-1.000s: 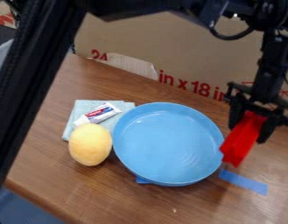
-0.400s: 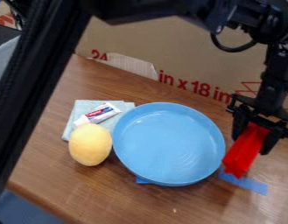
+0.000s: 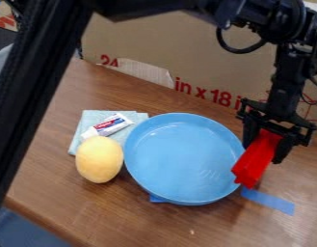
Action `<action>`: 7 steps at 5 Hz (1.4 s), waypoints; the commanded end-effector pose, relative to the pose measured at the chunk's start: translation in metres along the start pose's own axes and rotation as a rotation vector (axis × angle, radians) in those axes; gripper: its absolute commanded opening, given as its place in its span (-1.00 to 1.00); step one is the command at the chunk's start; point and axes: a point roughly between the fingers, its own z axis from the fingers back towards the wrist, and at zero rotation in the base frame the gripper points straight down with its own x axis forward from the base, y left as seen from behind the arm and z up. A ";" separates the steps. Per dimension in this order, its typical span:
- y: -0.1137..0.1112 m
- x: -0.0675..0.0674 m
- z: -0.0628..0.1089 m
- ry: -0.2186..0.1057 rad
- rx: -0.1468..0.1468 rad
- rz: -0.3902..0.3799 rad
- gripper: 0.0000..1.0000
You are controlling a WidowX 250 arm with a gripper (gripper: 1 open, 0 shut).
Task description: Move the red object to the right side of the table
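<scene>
While clamped in the black two-fingered gripper (image 3: 269, 133) by its upper end, the bright red elongated plastic block (image 3: 256, 160) hangs tilted, lower end down and leftward. Jaws set on either side of the block's top, closed on it rather than standing free. Sits just off the right rim of the round blue plastic plate (image 3: 187, 191), lower end overlapping or touching that rim as seen from this angle; cannot tell whether it rests on the brown wood-grain tabletop (image 3: 70, 92) or hangs slightly clear. Below, a strip of blue tape (image 3: 269, 202) on the wood.

Further left, yellow round fruit (image 3: 100, 159) beside the plate, and a small red-and-white tube (image 3: 113, 123) on a pale folded cloth (image 3: 86, 127). Behind, a brown cardboard box with red print (image 3: 161, 53).

Judged progress: pick-up done, block already at the right part of the table. Left to do, probably: lower it fully clear of the plate, release, withdraw.
</scene>
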 end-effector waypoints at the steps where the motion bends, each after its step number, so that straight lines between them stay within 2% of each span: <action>1: -0.003 -0.007 0.019 -0.070 -0.014 -0.021 -1.00; 2: -0.019 0.002 0.053 -0.122 -0.013 -0.030 -1.00; 3: -0.027 -0.002 0.083 -0.158 -0.015 -0.035 -1.00; 4: -0.042 0.005 0.082 -0.157 -0.009 -0.003 -1.00; 5: -0.037 0.006 0.080 -0.188 0.002 0.026 -1.00; 6: -0.027 0.016 0.064 -0.214 0.004 0.067 -1.00; 7: -0.007 0.025 0.066 -0.257 -0.005 0.091 -1.00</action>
